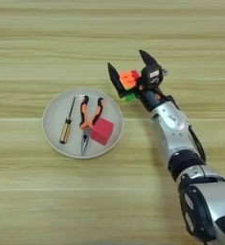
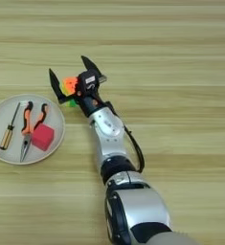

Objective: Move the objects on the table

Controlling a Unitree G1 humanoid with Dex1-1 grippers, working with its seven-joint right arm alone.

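Puzzle cube (image 1: 129,80), multicolour with orange, red and green faces showing, sits below the two black fingers of the right gripper (image 1: 129,71), just off the upper right rim of the round grey plate (image 1: 54,109), on the table (image 1: 37,48). Fingers are spread wide, one on the cube's left side, one up at its right; the cube is below them, only seen through the gap; they don't press it and it's not lifted off the wood. Silver forearm (image 1: 174,129) comes in from the bottom right corner of the table. On the plate: thin screwdriver (image 1: 67,122) with amber handle by the left rim, orange-handled pliers (image 1: 88,122) in the middle with nose pointing to the near rim, small red cube (image 1: 102,131) touching the pliers' right side.
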